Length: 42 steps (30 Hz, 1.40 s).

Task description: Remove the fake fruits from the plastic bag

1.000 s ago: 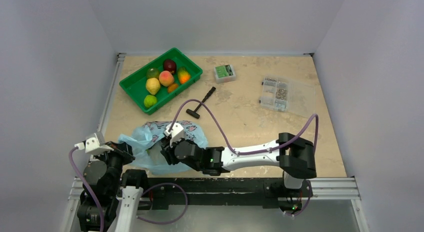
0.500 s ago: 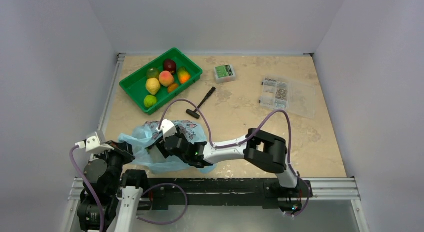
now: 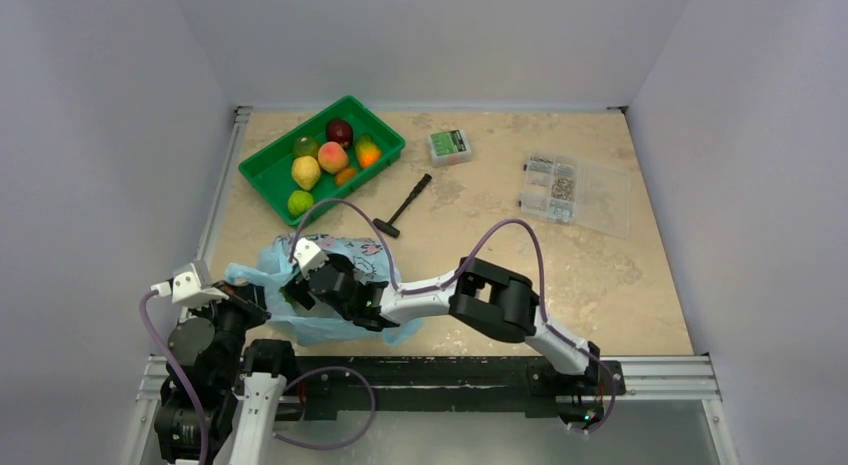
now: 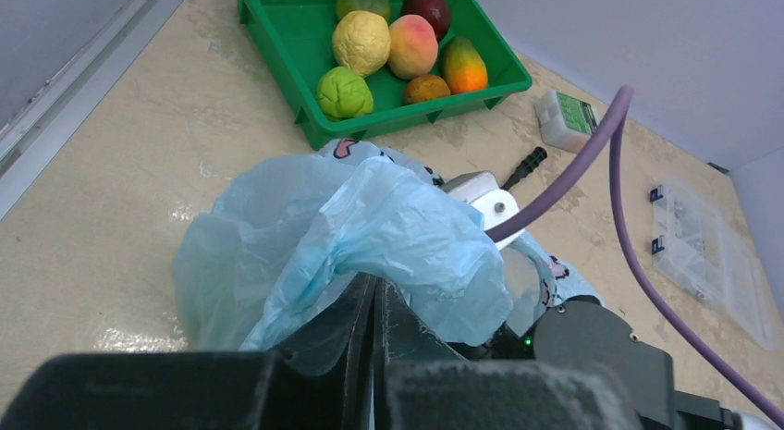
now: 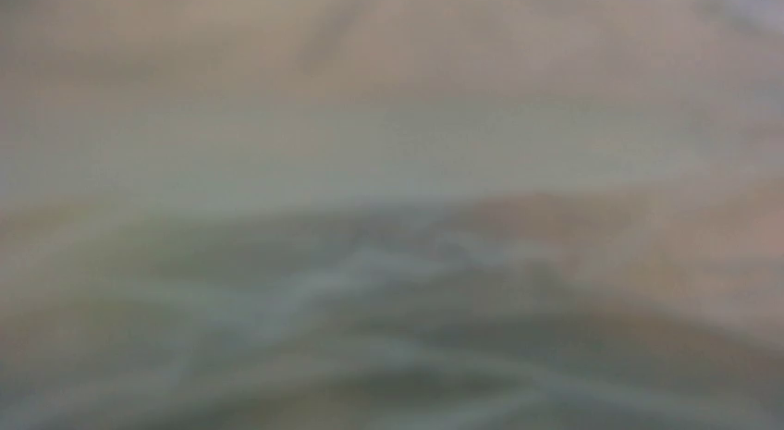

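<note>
The light-blue plastic bag (image 3: pixel 268 272) lies crumpled near the table's front left, and it fills the middle of the left wrist view (image 4: pixel 370 217). My left gripper (image 3: pixel 256 301) (image 4: pixel 374 284) is shut on a fold of the bag's near edge. My right gripper (image 3: pixel 294 291) reaches from the right into the bag's mouth. The right wrist view is only a grey-green blur, so its jaws and anything between them cannot be made out. Several fake fruits (image 3: pixel 306 171) (image 4: pixel 361 42) lie in the green tray (image 3: pixel 262 178) (image 4: pixel 294 37). A green fruit shows inside the bag's mouth, by my right gripper.
A black T-handled tool (image 3: pixel 403 207) lies just beyond the bag. A small green-and-white box (image 3: pixel 450 145) and a clear parts organiser (image 3: pixel 573 192) sit at the back right. Walls close the table on three sides. The right arm's purple cable (image 4: pixel 592 143) arches over the bag.
The right arm has swung left and pushed its gripper deeper into the bag, and the bag has bunched up towards the left. The left gripper has kept still.
</note>
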### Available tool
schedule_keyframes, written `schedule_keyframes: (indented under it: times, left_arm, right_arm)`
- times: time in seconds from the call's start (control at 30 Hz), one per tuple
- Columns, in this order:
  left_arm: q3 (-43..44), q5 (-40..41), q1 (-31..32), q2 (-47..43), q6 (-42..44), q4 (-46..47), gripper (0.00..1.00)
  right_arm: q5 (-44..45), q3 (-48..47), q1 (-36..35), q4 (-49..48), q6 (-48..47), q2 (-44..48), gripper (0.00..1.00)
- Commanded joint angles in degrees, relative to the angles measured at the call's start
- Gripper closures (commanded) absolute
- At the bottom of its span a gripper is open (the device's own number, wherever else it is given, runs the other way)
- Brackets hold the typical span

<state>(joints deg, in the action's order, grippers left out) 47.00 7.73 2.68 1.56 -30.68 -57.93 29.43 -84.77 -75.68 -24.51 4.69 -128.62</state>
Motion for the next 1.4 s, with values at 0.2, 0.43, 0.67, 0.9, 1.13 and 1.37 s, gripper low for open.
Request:
schedule_keyframes:
  times: [0.2, 0.43, 0.67, 0.9, 1.13, 1.37]
  left_arm:
    - [0.0, -0.5, -0.3, 1.2, 0.4, 1.7, 1.00]
    - [0.0, -0.5, -0.3, 0.9, 0.5, 1.8, 1.00]
    - [-0.1, -0.5, -0.3, 0.4, 0.5, 1.7, 1.00]
    - [-0.1, -0.3, -0.3, 0.1, 0.4, 1.8, 1.00]
    - [-0.1, -0.3, -0.3, 0.1, 0.5, 1.9, 1.00]
    - [2.0, -2.7, -0.3, 1.2, -2.8, 3.9, 1.00]
  right_arm:
    - [-1.5, -7.8, 0.8, -0.7, -4.0, -5.3, 0.37]
    - [-4.3, -3.1, 0.8, 0.4, -1.3, 2.8, 0.75]
    - [-9.7, 5.6, 0.8, 1.4, 2.6, 15.7, 0.98]
    - [-16.9, 15.7, 0.8, 1.4, 7.0, 25.2, 1.00]
    - [-24.5, 19.0, 0.7, 1.0, 9.3, 25.8, 1.00]
    - [-24.2, 10.9, 0.6, 8.7, 7.4, 19.2, 1.00]
